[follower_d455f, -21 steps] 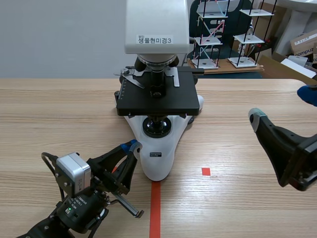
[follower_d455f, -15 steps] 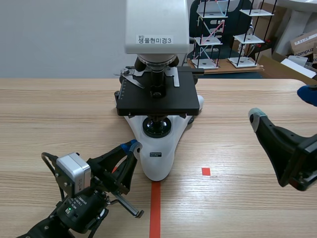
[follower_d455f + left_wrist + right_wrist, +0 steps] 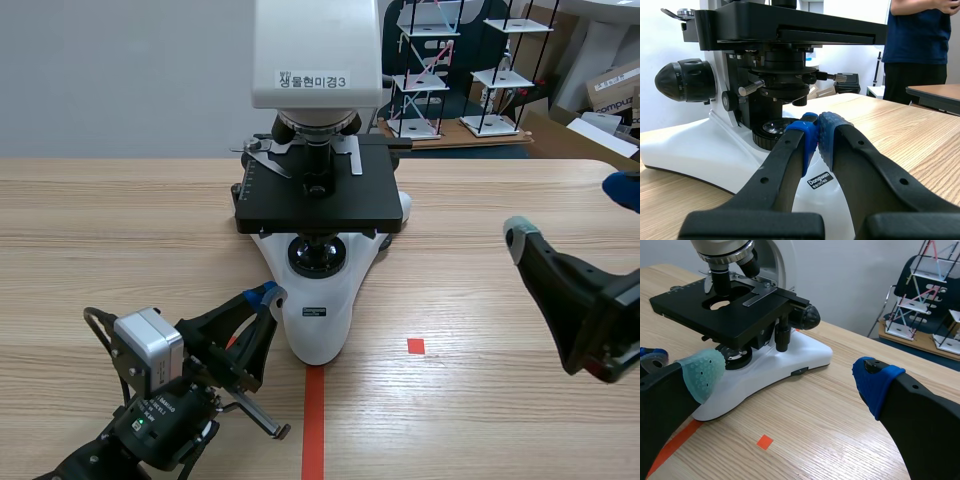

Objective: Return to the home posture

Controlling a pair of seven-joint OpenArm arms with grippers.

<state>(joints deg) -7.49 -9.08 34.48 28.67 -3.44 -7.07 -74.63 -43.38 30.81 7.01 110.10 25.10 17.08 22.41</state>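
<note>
We take twelve o'clock as straight away from the robot across the wooden table [image 3: 120, 230]. The microscope [image 3: 318, 200] stands at the middle of the table, its white foot pointing toward six o'clock and its black stage [image 3: 318, 212] raised over the round lamp lens [image 3: 318, 256]. The left gripper [image 3: 268, 293] lies low at about seven o'clock from the microscope's foot. Its two blue pads are pressed together with nothing between them, and the tips point toward one o'clock at the foot's near edge. They are just beside the white foot, but we cannot tell whether they touch it. The right gripper [image 3: 570, 213] hangs at about three to four o'clock from the microscope, well apart from it. Its fingers are spread wide and hold nothing, and we see one grey-green pad [image 3: 702, 372] and one blue pad [image 3: 875, 380]. A red tape line [image 3: 314, 420] runs from the foot toward six o'clock, and a small red square [image 3: 415, 346] lies at about three to four o'clock from the foot, between the microscope and the right gripper. At one to two o'clock, beyond the table's far edge, stands a set of small shelf frames [image 3: 450, 70]. In the left wrist view a person in a dark blue top [image 3: 917, 45] stands beyond the table, ahead of the gripper.
</note>
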